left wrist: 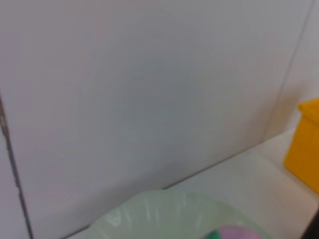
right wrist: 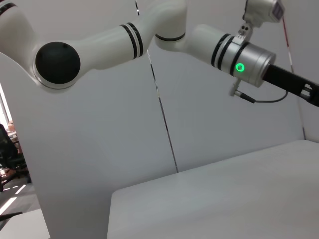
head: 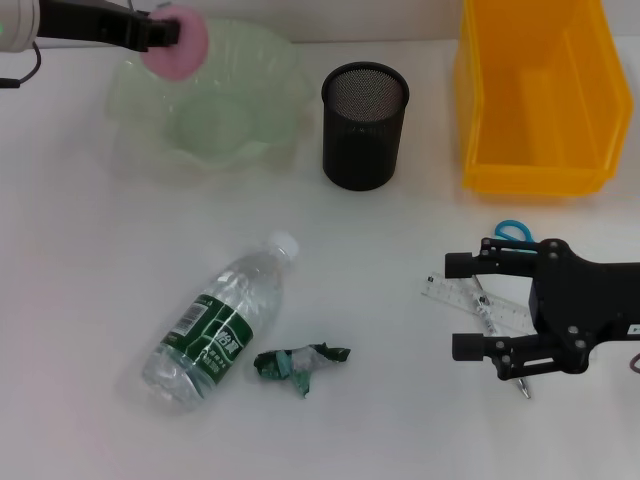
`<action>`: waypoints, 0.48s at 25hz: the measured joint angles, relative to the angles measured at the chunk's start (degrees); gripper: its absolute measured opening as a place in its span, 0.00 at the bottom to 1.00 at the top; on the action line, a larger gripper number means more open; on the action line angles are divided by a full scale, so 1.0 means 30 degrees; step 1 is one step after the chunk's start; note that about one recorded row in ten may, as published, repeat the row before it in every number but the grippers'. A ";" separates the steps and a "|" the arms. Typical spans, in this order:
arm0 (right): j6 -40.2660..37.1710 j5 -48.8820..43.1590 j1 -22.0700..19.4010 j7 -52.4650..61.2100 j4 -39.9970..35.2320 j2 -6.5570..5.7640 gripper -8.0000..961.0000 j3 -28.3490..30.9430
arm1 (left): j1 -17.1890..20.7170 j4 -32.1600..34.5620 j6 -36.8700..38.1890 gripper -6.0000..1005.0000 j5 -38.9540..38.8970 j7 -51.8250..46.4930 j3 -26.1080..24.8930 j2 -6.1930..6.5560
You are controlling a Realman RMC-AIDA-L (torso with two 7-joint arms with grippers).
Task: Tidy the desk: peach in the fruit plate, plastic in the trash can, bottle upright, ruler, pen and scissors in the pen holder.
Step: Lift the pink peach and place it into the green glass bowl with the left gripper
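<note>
Left arm (right wrist: 164, 30): glossy white rounded links, black double rings at the joints, a black dome cap (right wrist: 58, 61) on one joint. Wrist section (right wrist: 247, 64) is silver with a lit green ring LED, thin dark cable off its side. Left gripper (head: 160, 32) black. Right gripper (head: 470, 306): matte black angular body, two black fingers, small screws visible on the housing.

Pink peach (head: 180, 42) held over rim of pale green fruit plate (head: 215, 125); clear bottle (head: 218, 325), green label, white cap, lying on side; crumpled green plastic (head: 300, 363) just beside it; black mesh pen holder (head: 364, 126) upright; yellow trash can (head: 535, 95) at far right; ruler (head: 470, 303), pen (head: 500, 335), blue-handled scissors (head: 512, 232) bunched near right edge.
</note>
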 joint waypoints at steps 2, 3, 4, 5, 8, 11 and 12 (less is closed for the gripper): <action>0.0000 0.0004 -0.0012 -0.0008 0.0000 0.0047 0.87 0.0000 | 0.0046 -0.0193 -0.0712 0.22 -0.0007 -0.0064 0.0221 -0.0036; 0.0005 0.0009 -0.0044 -0.0010 0.0012 0.0076 0.87 -0.0001 | 0.0074 -0.0260 -0.0913 0.26 -0.0092 -0.0080 0.0266 -0.0028; 0.0005 0.0009 -0.0044 -0.0010 0.0012 0.0076 0.87 -0.0001 | 0.0074 -0.0260 -0.0913 0.30 -0.0092 -0.0080 0.0266 -0.0028; 0.0011 0.0009 -0.0053 -0.0013 0.0019 0.0098 0.87 0.0001 | 0.0074 -0.0260 -0.0913 0.34 -0.0092 -0.0080 0.0266 -0.0028; 0.0078 0.0015 -0.0090 -0.0016 0.0030 0.0207 0.87 0.0094 | 0.0373 -0.0302 -0.1218 0.46 -0.0590 0.0038 0.0236 -0.0007; 0.0832 0.0036 -0.0100 0.0622 0.0029 0.0375 0.87 0.1516 | 0.1072 -0.0099 0.1534 0.56 -0.3561 0.2544 0.0063 0.0135; 0.0832 0.0036 -0.0100 0.0622 0.0029 0.0375 0.87 0.1516 | 0.1072 -0.0099 0.1534 0.59 -0.3561 0.2544 0.0063 0.0135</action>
